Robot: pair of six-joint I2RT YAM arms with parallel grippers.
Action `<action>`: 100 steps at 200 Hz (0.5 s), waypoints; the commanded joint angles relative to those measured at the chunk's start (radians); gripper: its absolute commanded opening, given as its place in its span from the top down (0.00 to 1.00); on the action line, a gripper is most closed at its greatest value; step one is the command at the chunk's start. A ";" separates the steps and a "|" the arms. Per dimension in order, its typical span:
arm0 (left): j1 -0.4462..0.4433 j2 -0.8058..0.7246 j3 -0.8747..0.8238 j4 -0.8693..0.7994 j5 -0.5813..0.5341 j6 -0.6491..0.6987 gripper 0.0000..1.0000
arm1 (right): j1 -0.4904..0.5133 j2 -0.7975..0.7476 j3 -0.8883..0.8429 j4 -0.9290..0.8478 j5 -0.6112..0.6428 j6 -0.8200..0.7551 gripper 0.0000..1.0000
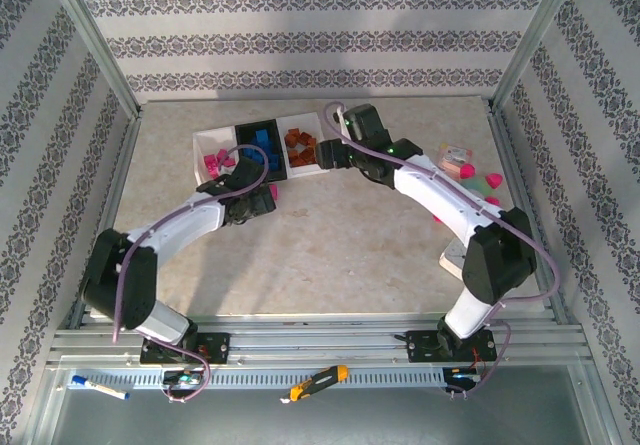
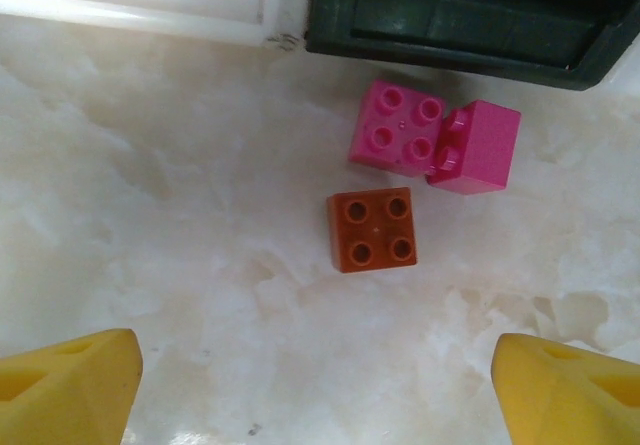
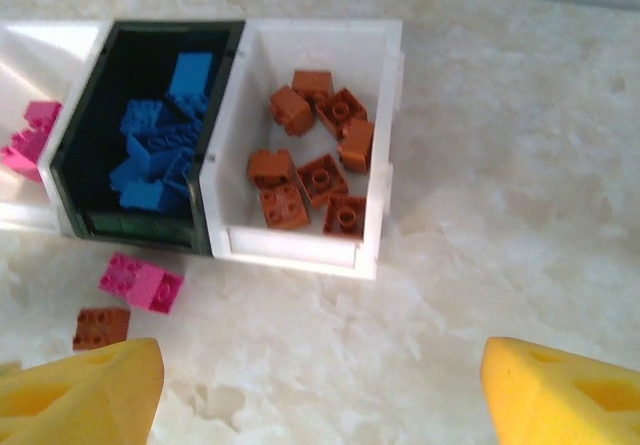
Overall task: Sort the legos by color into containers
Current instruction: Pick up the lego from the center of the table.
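Note:
Three containers stand in a row at the back: a white tray (image 1: 203, 143) with pink legos, a black tray (image 1: 248, 157) with blue legos (image 3: 160, 135), and a white tray (image 3: 300, 248) with several brown legos (image 3: 315, 165). On the table in front of the black tray (image 2: 450, 35) lie two pink bricks (image 2: 398, 123) (image 2: 478, 147), touching, and one brown brick (image 2: 373, 229). My left gripper (image 2: 320, 385) hovers open just short of the brown brick, nothing between its yellow fingers (image 2: 65, 385). My right gripper (image 3: 320, 385) is open at the right edge of the brown tray, holding nothing.
A pink-and-teal plush toy (image 1: 480, 180) and a small packet (image 1: 455, 155) lie at the right, behind the right arm. The enclosure walls ring the table. A marker (image 1: 100, 388) and a yellow-handled tool (image 1: 318, 382) rest on the rail in front of the arm bases.

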 commanded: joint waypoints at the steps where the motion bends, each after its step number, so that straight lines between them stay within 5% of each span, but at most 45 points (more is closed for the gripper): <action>1: 0.011 0.081 0.081 -0.083 0.059 -0.045 0.13 | 0.013 -0.038 -0.053 0.010 0.018 0.006 0.17; 100: 0.032 0.377 0.293 -0.148 0.055 -0.049 0.37 | 0.000 -0.045 -0.060 0.004 0.005 0.005 0.17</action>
